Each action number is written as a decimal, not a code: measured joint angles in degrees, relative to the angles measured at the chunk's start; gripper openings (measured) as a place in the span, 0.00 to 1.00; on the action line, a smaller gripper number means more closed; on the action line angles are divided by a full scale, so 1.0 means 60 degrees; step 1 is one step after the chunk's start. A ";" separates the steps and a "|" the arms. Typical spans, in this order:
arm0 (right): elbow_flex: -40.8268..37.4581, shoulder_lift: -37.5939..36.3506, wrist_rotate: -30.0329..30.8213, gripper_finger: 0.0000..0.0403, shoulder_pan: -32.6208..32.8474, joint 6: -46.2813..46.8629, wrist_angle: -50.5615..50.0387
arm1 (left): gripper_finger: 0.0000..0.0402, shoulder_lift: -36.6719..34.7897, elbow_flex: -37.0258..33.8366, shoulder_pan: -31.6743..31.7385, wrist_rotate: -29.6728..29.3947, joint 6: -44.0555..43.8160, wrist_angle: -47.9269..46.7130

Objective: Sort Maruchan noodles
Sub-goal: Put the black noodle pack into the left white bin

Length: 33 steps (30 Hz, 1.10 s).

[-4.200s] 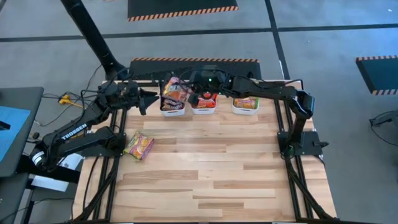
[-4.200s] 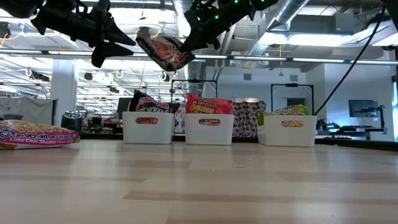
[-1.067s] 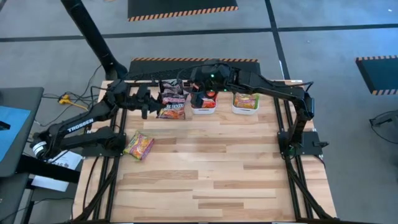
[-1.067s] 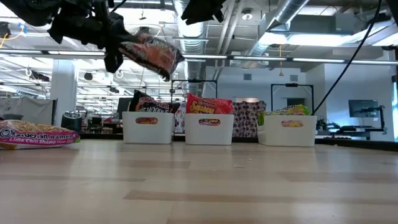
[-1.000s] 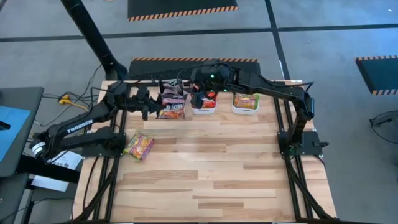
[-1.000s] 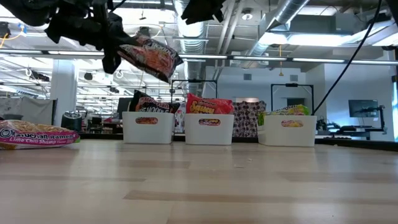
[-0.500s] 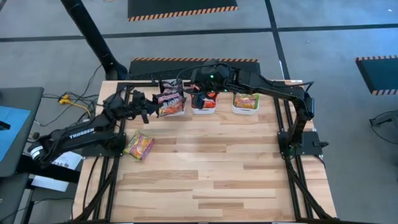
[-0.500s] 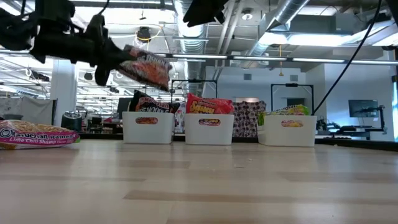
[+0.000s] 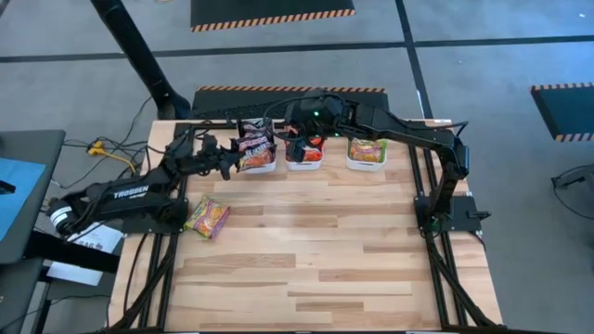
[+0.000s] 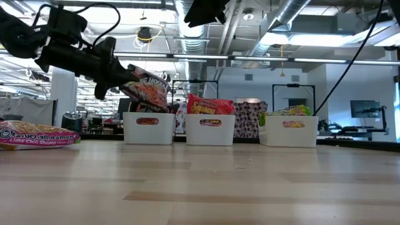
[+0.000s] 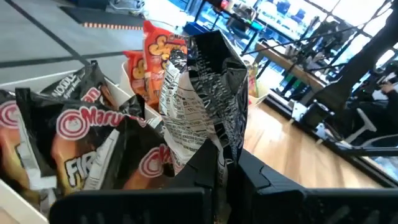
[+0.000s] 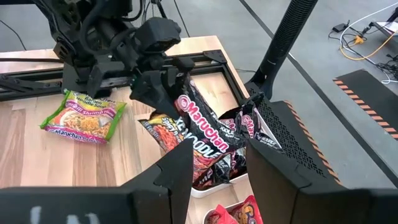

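Note:
My left gripper [image 9: 228, 160] is shut on a dark black-maroon Maruchan packet [image 9: 252, 148], which hangs just over the left white bin [image 10: 148, 128]. That bin holds more dark packets [image 11: 74, 134]. The middle bin [image 10: 210, 129] holds red-orange packets, and the right bin [image 10: 289, 132] holds green ones. One green packet [image 9: 208, 218] lies flat on the table near the left edge. My right gripper [image 12: 221, 177] stands open high above the middle bin, with nothing between its fingers. My left gripper pinches the dark packet's crinkled end [image 11: 219, 155] between its two fingers. The fingers come about level from the table's left side. The packet [image 10: 147, 88] sticks out past them toward the bins, tilted. Its lower end is at the left bin's top; whether it touches the packets there I cannot tell.
The three bins stand in a row along the table's far edge. A black frame rail [image 9: 288, 91] runs behind them. The wooden tabletop [image 9: 325, 250] stretches bare but for the green packet from the bins to the near edge. The right arm reaches over the bins from the right.
My left gripper has shut on the dark packet, come down with it and tipped toward level. The packet has sunk from well above the bins to the top of the left bin.

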 joint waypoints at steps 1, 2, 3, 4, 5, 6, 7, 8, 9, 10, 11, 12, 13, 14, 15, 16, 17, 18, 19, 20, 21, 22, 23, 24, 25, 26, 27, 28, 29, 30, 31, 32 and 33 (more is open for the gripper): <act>0.0000 0.0000 -0.0001 0.42 0.0000 0.0003 0.0000 | 0.01 0.0105 0.0000 0.0048 0.0010 0.0069 0.0095; 0.0000 0.0000 0.0000 0.42 0.0000 0.0002 0.0000 | 0.01 0.0207 0.0000 0.0108 -0.0001 0.0130 0.0173; 0.0000 0.0000 -0.0001 0.42 0.0000 0.0004 0.0000 | 0.01 0.0316 0.0000 0.0167 -0.0056 0.0203 0.0244; 0.0000 0.0000 0.0000 0.42 0.0000 0.0004 0.0000 | 0.01 0.0421 0.0000 0.0227 -0.0104 0.0274 0.0282; 0.0000 0.0000 0.0000 0.42 0.0000 0.0004 0.0000 | 0.01 0.0525 0.0000 0.0282 -0.0161 0.0346 0.0360; 0.0000 0.0000 0.0000 0.42 0.0000 0.0004 0.0000 | 0.01 0.0651 0.0003 0.0348 -0.0194 0.0464 0.0453; 0.0000 0.0000 -0.0001 0.42 0.0000 0.0004 0.0000 | 0.01 0.0751 0.0004 0.0413 -0.0233 0.0579 0.0498; 0.0000 0.0000 0.0000 0.42 0.0000 0.0006 0.0000 | 0.01 0.0846 0.0004 0.0486 -0.0283 0.0712 0.0514; 0.0000 0.0000 0.0000 0.42 0.0000 0.0025 0.0000 | 0.01 0.0948 0.0007 0.0550 -0.0360 0.0831 0.0519; 0.0000 0.0000 0.0000 0.42 0.0000 0.0062 0.0000 | 0.01 0.1042 0.0012 0.0615 -0.0421 0.0940 0.0521; 0.0000 0.0001 0.0000 0.42 0.0000 0.0069 0.0000 | 0.01 0.1122 0.0015 0.0690 -0.0452 0.1037 0.0523; 0.0000 0.0004 0.0000 0.42 0.0000 0.0072 0.0000 | 0.01 0.1191 0.0015 0.0783 -0.0468 0.1116 0.0532; 0.0000 0.0004 0.0000 0.42 0.0000 0.0072 0.0000 | 0.01 0.1234 0.0015 0.0853 -0.0451 0.1163 0.0529; 0.0000 0.0004 0.0000 0.42 0.0000 0.0073 0.0000 | 0.01 0.1259 0.0015 0.0924 -0.0404 0.1179 0.0518; 0.0000 0.0004 0.0000 0.42 0.0000 0.0073 0.0000 | 0.01 0.1281 0.0015 0.0986 -0.0297 0.1182 0.0521; 0.0000 0.0004 0.0000 0.42 0.0000 0.0073 0.0000 | 0.01 0.1286 0.0015 0.1047 -0.0077 0.1185 0.0528; 0.0000 0.0004 0.0000 0.42 0.0000 0.0073 0.0000 | 0.01 0.1286 0.0015 0.1096 0.0223 0.1187 0.0586; 0.0000 0.0004 -0.0001 0.42 0.0000 0.0073 0.0000 | 0.01 0.1291 0.0013 0.1131 0.0558 0.1152 0.0722; 0.0000 0.0004 0.0000 0.42 0.0000 0.0074 0.0000 | 0.01 0.1294 0.0010 0.1144 0.0857 0.1018 0.0935; 0.0000 0.0004 0.0000 0.42 0.0000 0.0075 -0.0001 | 0.01 0.1294 0.0007 0.1156 0.1101 0.0896 0.1225; 0.0000 0.0004 -0.0002 0.42 0.0000 0.0073 -0.0001 | 0.01 0.1294 0.0004 0.1152 0.1257 0.0756 0.1589; 0.0000 0.0004 0.0000 0.42 0.0000 0.0076 -0.0001 | 0.01 0.1294 0.0004 0.1152 0.1335 0.0670 0.1946; 0.0000 0.0004 0.0000 0.42 0.0000 0.0076 -0.0003 | 0.01 0.1290 0.0004 0.1155 0.1335 0.0586 0.2224; 0.0000 0.0004 0.0000 0.42 0.0000 0.0076 0.0000 | 0.01 0.1290 0.0004 0.1156 0.1317 0.0546 0.2404; 0.0000 0.0004 0.0000 0.42 0.0000 0.0076 -0.0004 | 0.01 0.1290 0.0004 0.1156 0.1320 0.0505 0.2468; 0.0000 0.0004 0.0000 0.42 0.0000 0.0076 0.0000 | 0.01 0.1290 0.0004 0.1156 0.1323 0.0444 0.2471; 0.0000 0.0004 0.0000 0.42 0.0000 0.0076 -0.0004 | 0.01 0.1290 0.0004 0.1156 0.1344 0.0403 0.2449; 0.0000 0.0004 0.0000 0.42 0.0000 0.0076 -0.0004 | 0.01 0.1290 0.0004 0.1156 0.1396 0.0392 0.2387; 0.0000 0.0004 -0.0002 0.42 0.0000 0.0076 -0.0002 | 0.01 0.1290 0.0004 0.1156 0.1449 0.0418 0.2287; 0.0000 0.0007 0.0000 0.42 0.0000 0.0076 -0.0002 | 0.01 0.1290 0.0004 0.1156 0.1497 0.0494 0.2171; 0.0000 0.0007 -0.0001 0.42 0.0000 0.0076 -0.0004 | 0.01 0.1294 0.0005 0.1152 0.1537 0.0570 0.2074; 0.0000 0.0007 0.0000 0.42 0.0000 0.0076 0.0000 | 0.01 0.1294 0.0004 0.1152 0.1542 0.0639 0.2005; 0.0000 0.0007 -0.0002 0.42 0.0000 0.0076 -0.0004 | 0.01 0.1294 0.0004 0.1156 0.1536 0.0708 0.1975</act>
